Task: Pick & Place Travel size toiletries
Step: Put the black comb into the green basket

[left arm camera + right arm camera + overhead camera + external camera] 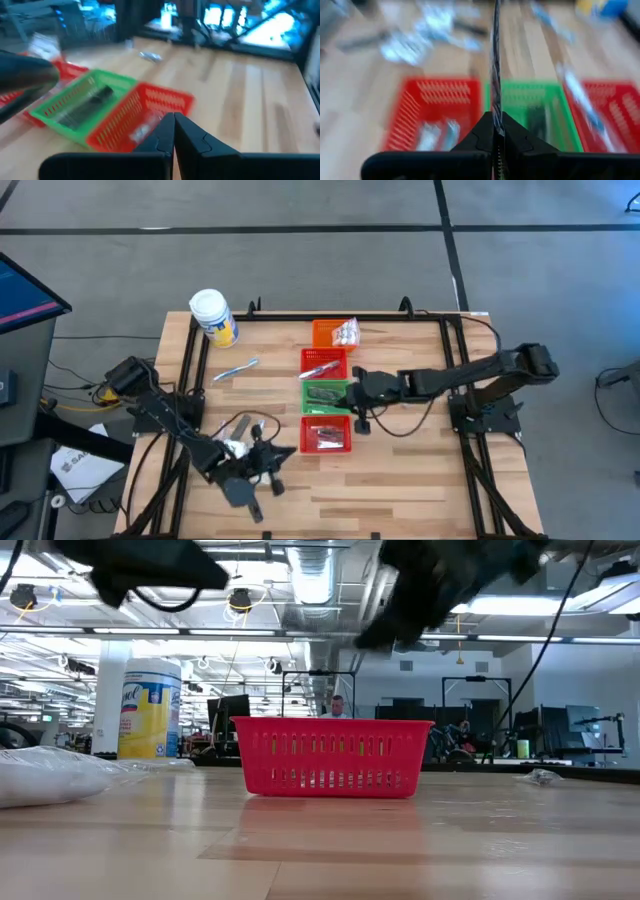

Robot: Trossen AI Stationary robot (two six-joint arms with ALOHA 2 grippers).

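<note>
Seen from above, a pale wood-plank table fills the centre of the frame, edged by a thin black frame. At upper left of the table stands a round white jar with a yellow label. Just right of and below it lies a slim, pale blue toothbrush. At lower left, the left arm reaches in from the left edge, bent low over the table; the left gripper has its fingers pressed together and holds nothing. A loose heap of clear sachets and dark strips lies just beside it, towards the frame's top.

Down the table's centre runs a column of four small plastic mesh baskets. The orange basket at the top holds a crinkled clear sachet. Below it the upper red basket holds slim toothbrushes, the green basket holds dark flat strips, and the lower red basket holds silvery tubes.

From the right edge, the right arm stretches level across to the column. The right gripper is clamped on a thin dark flat strip, which stands edge-on above the seam between the lower red and green baskets.
</note>
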